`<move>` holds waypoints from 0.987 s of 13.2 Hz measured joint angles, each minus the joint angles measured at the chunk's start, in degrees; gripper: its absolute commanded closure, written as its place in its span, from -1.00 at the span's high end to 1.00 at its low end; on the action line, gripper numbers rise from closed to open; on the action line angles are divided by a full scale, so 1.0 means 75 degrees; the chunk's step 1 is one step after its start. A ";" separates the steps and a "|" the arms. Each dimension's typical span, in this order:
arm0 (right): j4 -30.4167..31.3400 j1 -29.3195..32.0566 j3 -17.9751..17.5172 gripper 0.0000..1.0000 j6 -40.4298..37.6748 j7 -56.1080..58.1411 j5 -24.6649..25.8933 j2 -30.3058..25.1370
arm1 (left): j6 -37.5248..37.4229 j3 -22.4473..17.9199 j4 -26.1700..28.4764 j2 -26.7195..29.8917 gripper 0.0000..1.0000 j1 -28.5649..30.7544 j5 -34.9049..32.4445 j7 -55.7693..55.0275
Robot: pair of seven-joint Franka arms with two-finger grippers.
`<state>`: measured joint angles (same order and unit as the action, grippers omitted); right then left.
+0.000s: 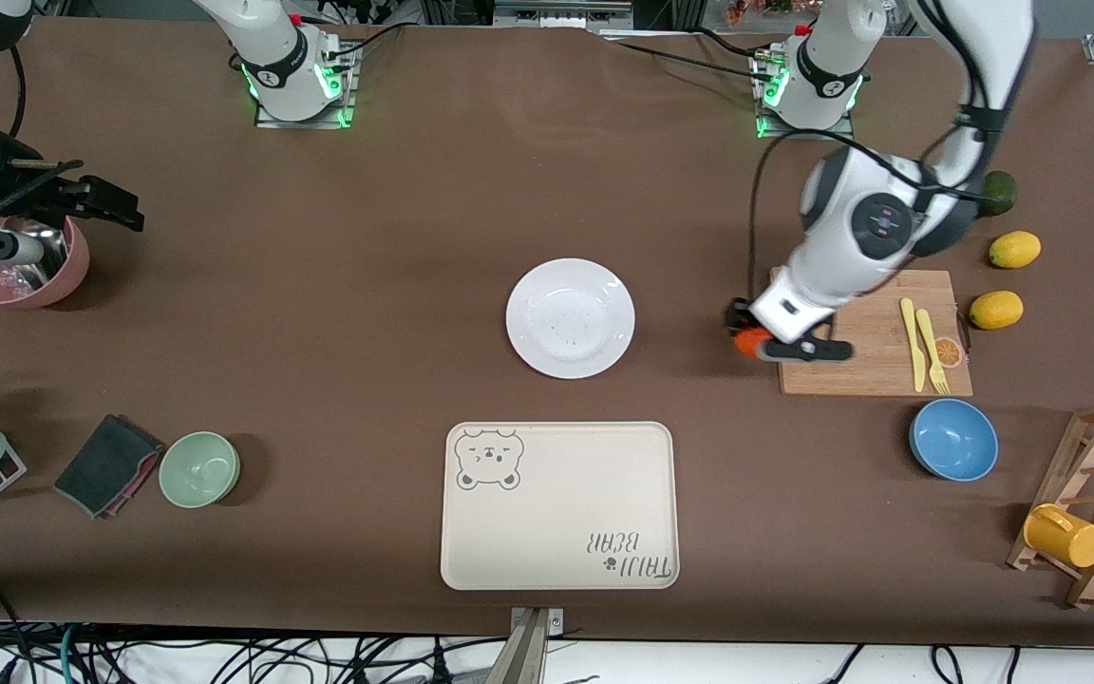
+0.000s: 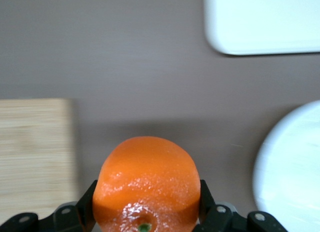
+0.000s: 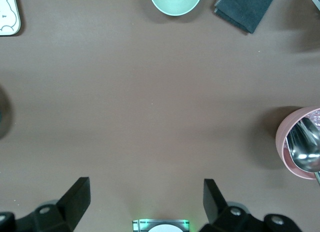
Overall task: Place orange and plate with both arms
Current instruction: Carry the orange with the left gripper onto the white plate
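Note:
The white plate (image 1: pixel 570 317) lies on the brown table in the middle, farther from the front camera than the beige bear-print tray (image 1: pixel 558 505). My left gripper (image 1: pixel 754 340) is shut on the orange (image 1: pixel 749 342) and holds it in the air over the bare table just beside the wooden cutting board (image 1: pixel 875 332), between board and plate. In the left wrist view the orange (image 2: pixel 146 184) sits between the two black fingers, with the plate's rim (image 2: pixel 290 177) and a tray corner (image 2: pixel 260 21) in sight. My right gripper (image 1: pixel 115 204) waits open and empty over the table beside the pink bowl (image 1: pixel 20 266).
Yellow cutlery (image 1: pixel 923 344) lies on the board. Two lemons (image 1: pixel 1014 249) and a dark green fruit (image 1: pixel 999 193) lie at the left arm's end. A blue bowl (image 1: pixel 953 439), a rack with a yellow mug (image 1: pixel 1065 535), a green bowl (image 1: pixel 199 468) and a dark cloth (image 1: pixel 108 465) stand nearer the camera.

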<state>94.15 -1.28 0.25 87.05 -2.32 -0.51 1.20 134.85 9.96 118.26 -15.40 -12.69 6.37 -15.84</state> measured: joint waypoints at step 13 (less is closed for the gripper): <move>0.0038 -0.0001 -0.0002 1.00 -0.0143 0.0075 -0.0797 0.0716 | 0.1633 -0.0107 -0.1565 -0.2733 1.00 -0.3017 0.2187 -0.1765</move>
<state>94.43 -1.28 0.23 85.98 -1.76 -6.49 6.57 147.09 9.16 106.53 -35.90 -35.32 22.77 -29.08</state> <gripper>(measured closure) 0.000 0.123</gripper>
